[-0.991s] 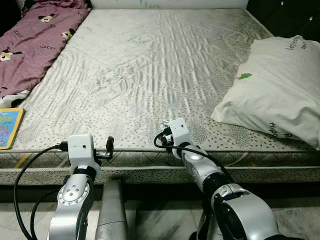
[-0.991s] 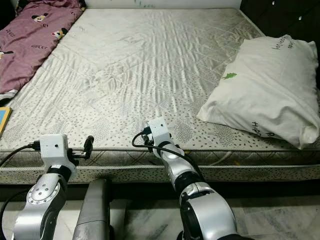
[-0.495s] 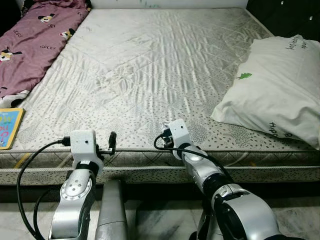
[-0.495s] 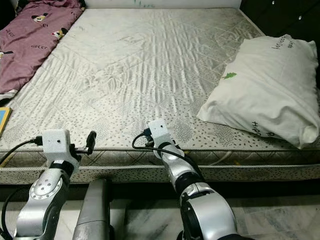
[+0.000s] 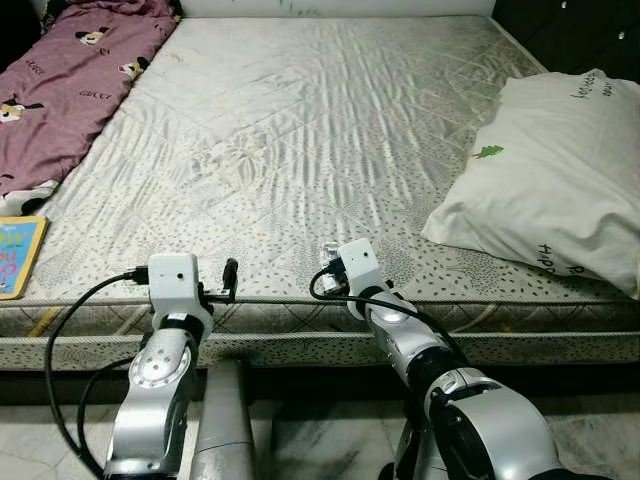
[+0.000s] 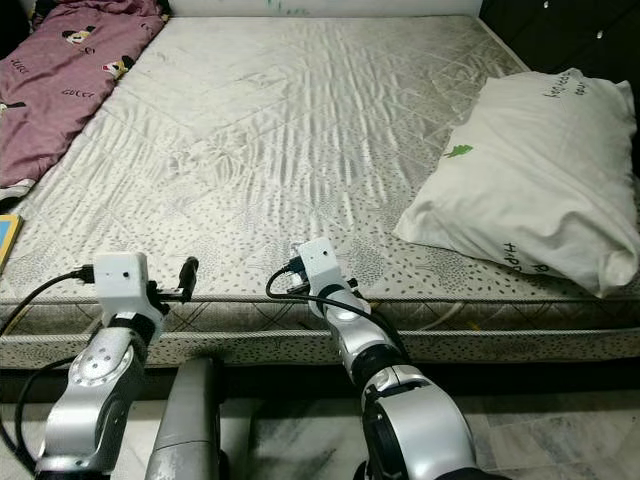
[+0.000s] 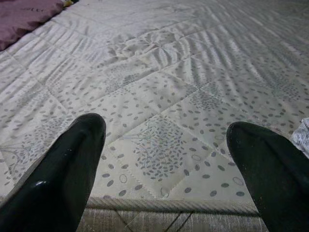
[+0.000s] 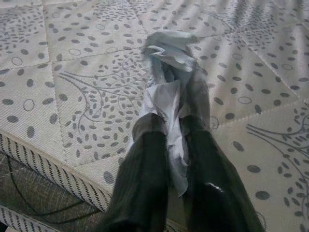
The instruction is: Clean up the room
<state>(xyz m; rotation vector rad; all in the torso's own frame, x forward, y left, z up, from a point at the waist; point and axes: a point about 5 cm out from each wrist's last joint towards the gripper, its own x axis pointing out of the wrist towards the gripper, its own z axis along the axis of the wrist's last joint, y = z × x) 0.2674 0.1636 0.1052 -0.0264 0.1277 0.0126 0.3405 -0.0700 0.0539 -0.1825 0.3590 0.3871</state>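
A crumpled piece of white paper is pinched between the two black fingers of my right gripper, which is shut on it just above the front edge of the mattress. In the left eye view the paper shows as a small white scrap ahead of the right wrist. My left gripper hovers at the same front edge, further left, open, with bare dotted mattress between its fingers.
A white pillow lies on the right side of the bed. A purple blanket covers the far left, and a blue-and-yellow book lies at the left edge. Dark furniture stands beyond the pillow.
My left arm has shifted a little to the right along the mattress edge. The right gripper has stayed almost still with the paper in it.
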